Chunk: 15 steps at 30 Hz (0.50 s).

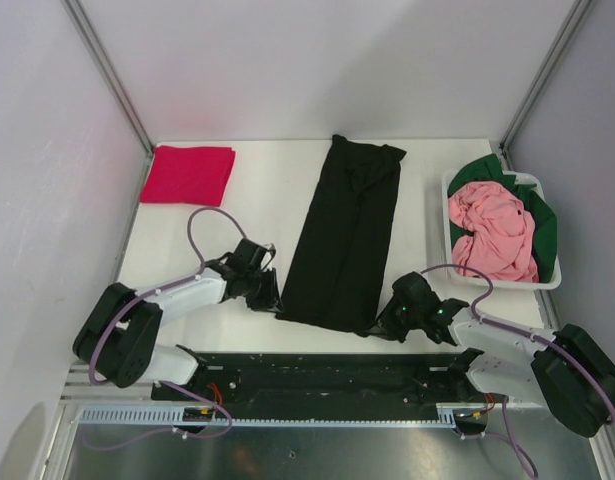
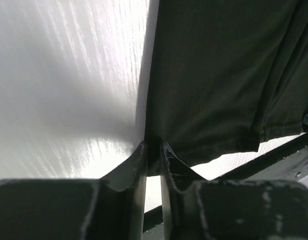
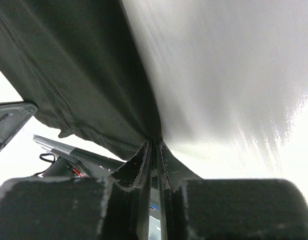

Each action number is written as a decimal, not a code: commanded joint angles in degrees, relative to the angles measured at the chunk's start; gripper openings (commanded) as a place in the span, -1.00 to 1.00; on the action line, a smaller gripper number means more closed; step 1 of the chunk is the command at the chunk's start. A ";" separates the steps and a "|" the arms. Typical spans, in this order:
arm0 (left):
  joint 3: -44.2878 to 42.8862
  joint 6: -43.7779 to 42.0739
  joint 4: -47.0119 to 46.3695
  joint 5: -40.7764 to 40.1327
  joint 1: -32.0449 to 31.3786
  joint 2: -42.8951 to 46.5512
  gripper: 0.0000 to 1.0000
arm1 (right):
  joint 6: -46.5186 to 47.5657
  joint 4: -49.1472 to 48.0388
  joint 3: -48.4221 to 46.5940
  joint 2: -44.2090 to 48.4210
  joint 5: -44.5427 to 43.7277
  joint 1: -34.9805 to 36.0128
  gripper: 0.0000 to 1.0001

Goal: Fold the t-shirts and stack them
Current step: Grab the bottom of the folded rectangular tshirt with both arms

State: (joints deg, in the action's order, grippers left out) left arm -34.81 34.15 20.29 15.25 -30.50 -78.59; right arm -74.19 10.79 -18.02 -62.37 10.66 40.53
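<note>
A black t-shirt lies folded into a long strip down the middle of the white table. My left gripper is shut on its near left corner; the left wrist view shows the black cloth pinched between the fingertips. My right gripper is shut on the near right corner, where the black t-shirt runs into the closed jaws. A crimson red t-shirt lies folded at the far left. A pink t-shirt and a dark green t-shirt are heaped in the basket.
The white plastic basket stands at the right edge of the table. Metal frame posts rise at the back corners. A black rail runs along the near edge, between the arm bases.
</note>
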 commanded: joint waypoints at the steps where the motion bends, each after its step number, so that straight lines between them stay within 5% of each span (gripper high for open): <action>1: 0.45 0.98 -1.81 2.19 -2.13 -0.42 -0.69 | 2.76 3.37 -1.39 -0.44 0.13 -0.94 -0.84; 6: 0.45 1.92 -1.88 3.75 -5.44 0.06 -0.96 | 5.43 8.99 -1.74 2.54 0.73 -2.56 -0.95; 15: 2.03 5.36 -1.78 5.95 -14.15 4.54 -1.00 | 3.92 25.80 -1.91 16.81 0.23 2.05 -0.99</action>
State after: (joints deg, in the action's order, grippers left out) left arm -34.02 36.75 18.90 18.48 -41.23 -77.84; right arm -68.95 25.96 -18.46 -51.75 11.11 39.51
